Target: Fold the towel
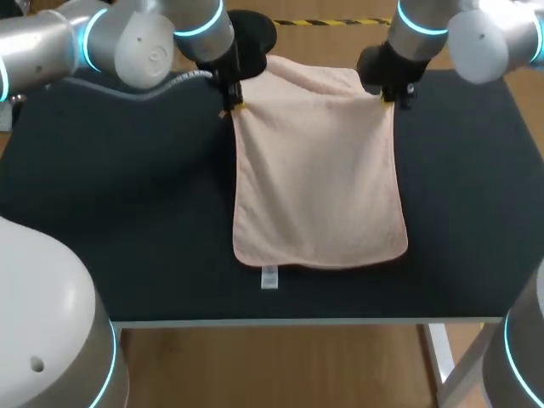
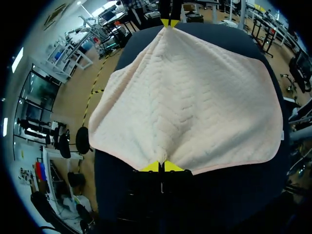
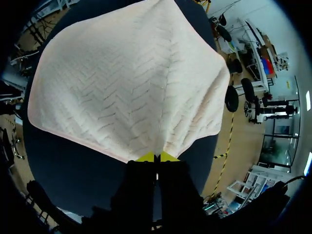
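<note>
Peach towel [image 1: 319, 178] lies on the black table [image 1: 110, 212], its far end raised. The left gripper [image 1: 233, 104] and right gripper [image 1: 388, 99] are each clamped tight on a long edge there, likely so the cloth lifts evenly for folding.

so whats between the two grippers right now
Only the towel: it spans from the left gripper to the right gripper, each pinching a side edge, as the head view shows.

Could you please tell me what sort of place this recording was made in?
Most likely a robotics lab bench: the robot's left gripper and right gripper each pinch a side edge of a pink towel on a black-topped table.
</note>
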